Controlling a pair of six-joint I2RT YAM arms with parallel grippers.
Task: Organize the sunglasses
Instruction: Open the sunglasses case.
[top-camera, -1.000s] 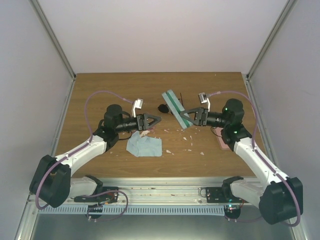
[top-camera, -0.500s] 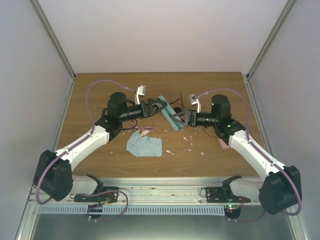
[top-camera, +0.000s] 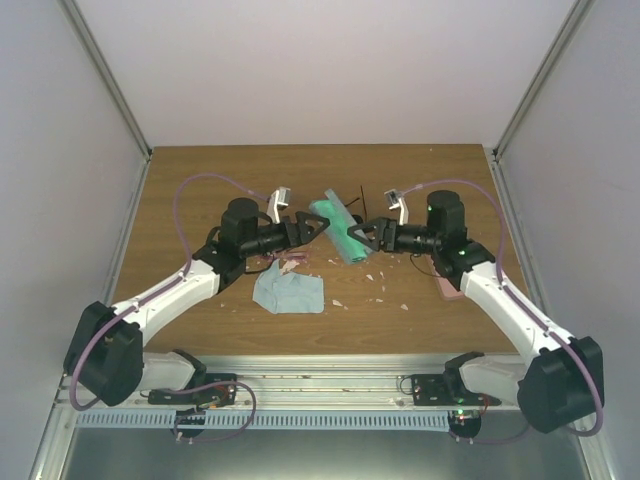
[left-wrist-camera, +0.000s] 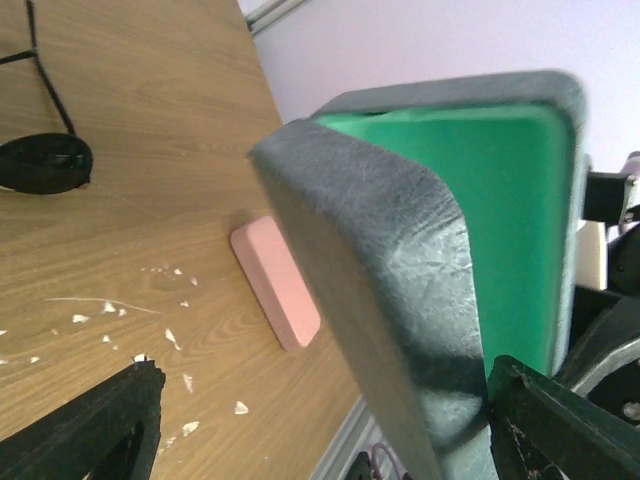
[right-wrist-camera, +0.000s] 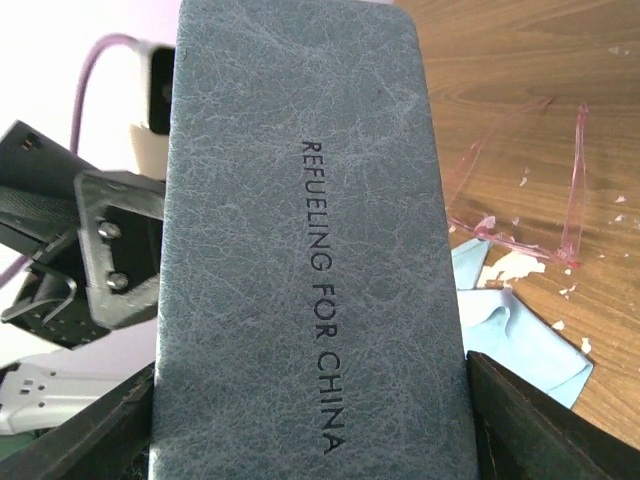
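Centre of table: both arms meet at the blue-grey case. It seems to be held off the surface, lid open, green lining up.

Right gripper: clamped across the case body. In its wrist view the lettered shell fills the whole gap, finger to finger.

Left gripper: jaws spread wide, released, straddling the open half of the case. One finger sits close to the shell; contact not clear.

Black sunglasses: on the table just far of the raised case, one dark lens and a thin arm visible. Pink sunglasses: on the table near the left gripper, at the far edge of the light blue cloth. Neither pair is in a case. Pink case: shut, flat, right side beside the right arm. White flakes scattered near of centre.

Risks, as judged:
- Only one gripper holds the case. A push from the left finger on the lid could twist it in the right gripper's hold, and it might slip.
- A dropped case may land on or near the black pair and knock it.
- The two grippers are very close, so a small overshoot could make the fingers clash.
- The lid may swing shut if nothing props it open, and the case would then need reopening.
- Thin frames lying flat on the wood are hard to pinch and could skid.
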